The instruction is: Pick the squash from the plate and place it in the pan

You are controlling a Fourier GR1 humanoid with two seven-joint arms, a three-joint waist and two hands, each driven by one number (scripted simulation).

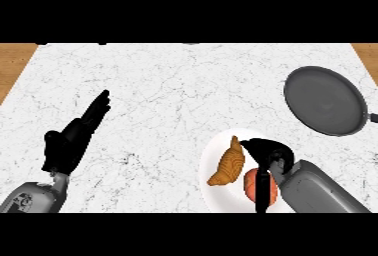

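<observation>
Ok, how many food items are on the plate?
2: a croissant on the plate's left half, and an orange squash right of it, partly covered by the right hand. More could sit hidden under that hand.

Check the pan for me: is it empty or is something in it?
Empty: the pan shows only bare dark grey inside. The squash lies on the plate, partly covered by the right hand.

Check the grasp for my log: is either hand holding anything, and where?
The right hand has not yet closed its fingers round the squash, over the plate. The left hand holds nothing.
</observation>
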